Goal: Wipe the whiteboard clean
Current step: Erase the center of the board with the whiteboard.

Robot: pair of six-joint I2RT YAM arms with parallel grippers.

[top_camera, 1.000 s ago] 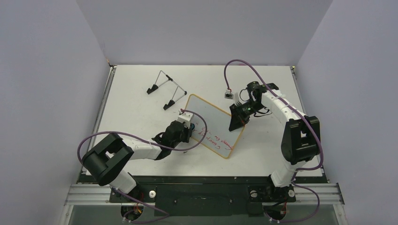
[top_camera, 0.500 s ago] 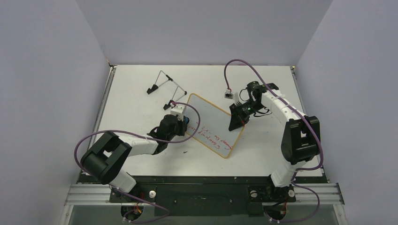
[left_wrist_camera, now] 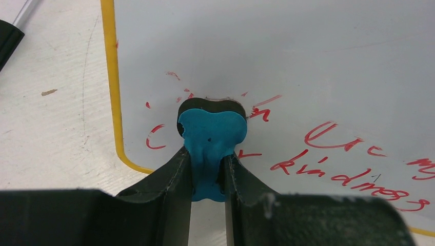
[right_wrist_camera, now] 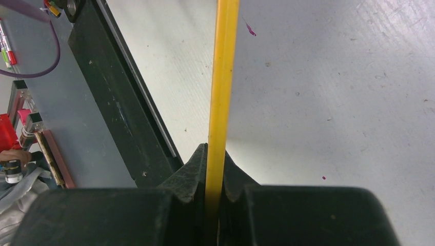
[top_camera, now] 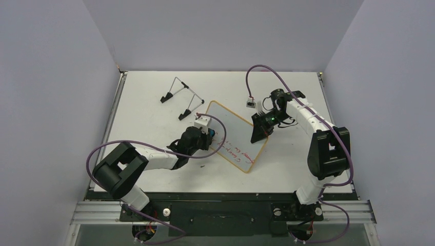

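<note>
The whiteboard (top_camera: 232, 124), white with a yellow rim, lies tilted in the middle of the table; red writing (top_camera: 237, 152) runs along its near part. My left gripper (top_camera: 209, 137) is shut on a blue eraser (left_wrist_camera: 213, 134) whose dark pad presses on the board (left_wrist_camera: 287, 56) near its left corner, among smeared red marks. More red words (left_wrist_camera: 349, 174) lie to the right of it. My right gripper (top_camera: 259, 134) is shut on the board's right edge, and the yellow rim (right_wrist_camera: 223, 77) runs straight up from between the fingers (right_wrist_camera: 214, 154).
A thin wire stand (top_camera: 180, 97) with black feet sits at the back left; one foot (left_wrist_camera: 7, 41) shows beside the board's left rim. The table's black front rail (right_wrist_camera: 118, 102) lies in front of the right gripper. A purple cable runs to the small camera on the right gripper.
My left gripper swept the eraser left and back towards the board's left edge, then came right again onto the board. The right gripper and the board have stayed put.
</note>
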